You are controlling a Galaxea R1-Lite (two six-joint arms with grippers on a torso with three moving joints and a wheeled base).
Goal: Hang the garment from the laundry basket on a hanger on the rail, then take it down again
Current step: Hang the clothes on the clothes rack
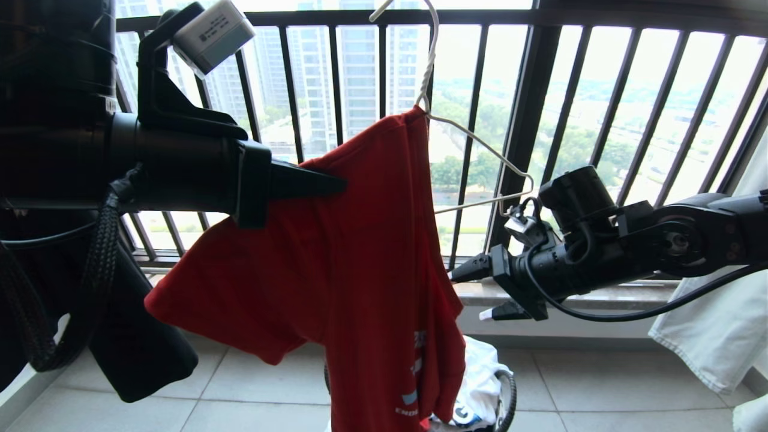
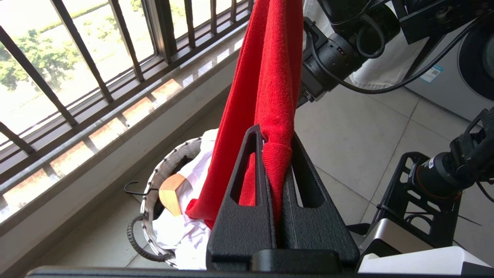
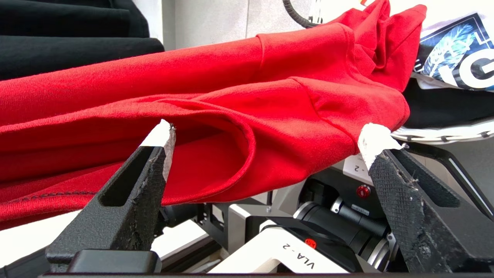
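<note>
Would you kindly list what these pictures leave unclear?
- Rail: the hanger hook runs off the head view's top edge, so its support is unseen.
- The garment chest print: mostly folded away, cut by the bottom edge.
- Laundry basket contents: covered by white cloth and the garment.
- Hanger's left half: hidden inside the garment.

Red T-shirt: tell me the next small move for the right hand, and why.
Probably ease the right hand forward and close it on the near edge of the red T-shirt. It stands open beside the cloth, gripping nothing, while the left hand pinches a fold. The shirt covers only one shoulder of the white hanger; the other wire arm is bare.
</note>
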